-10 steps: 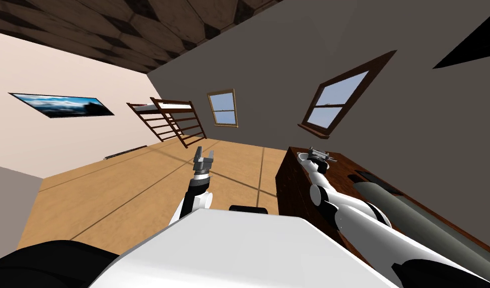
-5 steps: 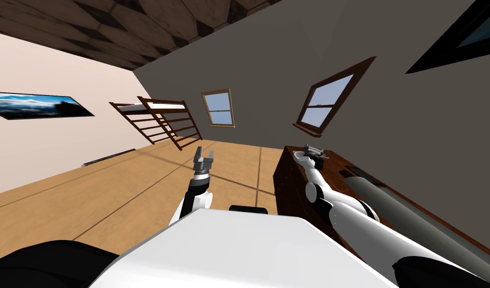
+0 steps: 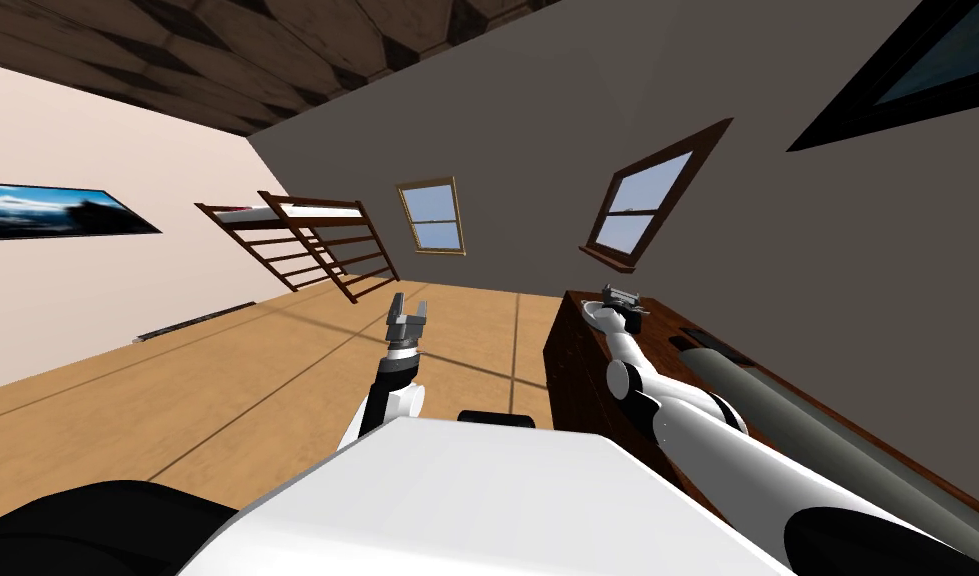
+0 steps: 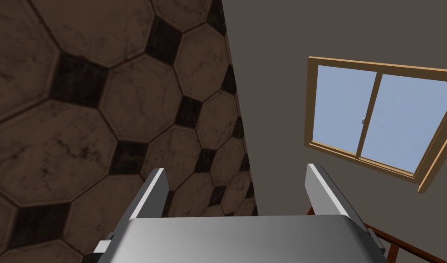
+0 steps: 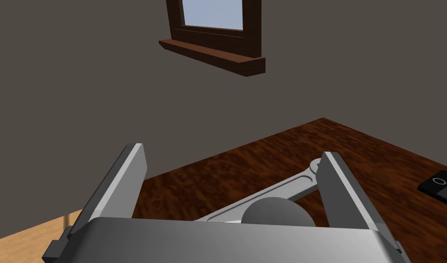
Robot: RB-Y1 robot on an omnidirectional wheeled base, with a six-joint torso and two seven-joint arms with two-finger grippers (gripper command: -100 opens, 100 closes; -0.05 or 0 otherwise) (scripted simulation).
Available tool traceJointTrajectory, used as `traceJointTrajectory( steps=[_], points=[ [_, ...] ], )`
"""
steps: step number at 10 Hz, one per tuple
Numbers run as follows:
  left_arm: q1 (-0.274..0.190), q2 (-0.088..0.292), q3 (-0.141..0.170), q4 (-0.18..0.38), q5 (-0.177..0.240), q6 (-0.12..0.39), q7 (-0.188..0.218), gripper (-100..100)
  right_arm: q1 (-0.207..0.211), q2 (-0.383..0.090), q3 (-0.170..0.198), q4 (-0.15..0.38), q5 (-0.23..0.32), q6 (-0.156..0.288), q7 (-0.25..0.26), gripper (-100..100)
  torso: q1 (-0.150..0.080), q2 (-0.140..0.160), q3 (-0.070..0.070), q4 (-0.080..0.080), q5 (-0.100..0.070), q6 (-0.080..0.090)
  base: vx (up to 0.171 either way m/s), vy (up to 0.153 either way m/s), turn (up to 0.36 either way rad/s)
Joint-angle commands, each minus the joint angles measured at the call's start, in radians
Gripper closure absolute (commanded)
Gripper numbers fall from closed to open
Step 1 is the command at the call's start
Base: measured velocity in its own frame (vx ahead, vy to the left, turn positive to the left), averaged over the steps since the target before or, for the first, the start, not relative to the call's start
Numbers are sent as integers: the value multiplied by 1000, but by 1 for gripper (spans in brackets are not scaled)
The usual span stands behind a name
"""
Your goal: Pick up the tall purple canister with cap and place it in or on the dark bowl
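Hard to read: one long grey cylinder (image 3: 777,420) lies on the dresser (image 3: 577,370) top against the wall, cut off at the frame edge; you can't confirm it as the canister. Over the dresser's far end your right gripper (image 3: 622,298) (image 5: 234,153) stands open, empty. Under it sit one grey rounded thing (image 5: 272,211), half hidden, and one flat pale bar (image 5: 286,187). One dark slab (image 5: 439,185) lies on the same top. Left gripper (image 3: 410,302) (image 4: 236,169) is open, off the dresser, above the plank floor (image 3: 227,400). Two windows (image 3: 432,215) in the dark wall
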Motion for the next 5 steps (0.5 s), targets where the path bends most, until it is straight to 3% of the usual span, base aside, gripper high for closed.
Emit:
traceJointTrajectory(
  steps=[1, 5],
  points=[
    [0, 0, 0, 0, 0, 0, 0, 0, 0, 0, 0, 0, 0, 0, 0, 0, 0, 0, 0, 0, 0, 0, 0, 0, 0],
    [0, 0, 0, 0, 0, 0, 0, 0, 0, 0, 0, 0, 0, 0, 0, 0, 0, 0, 0, 0, 0, 0, 0, 0, 0]
  ],
)
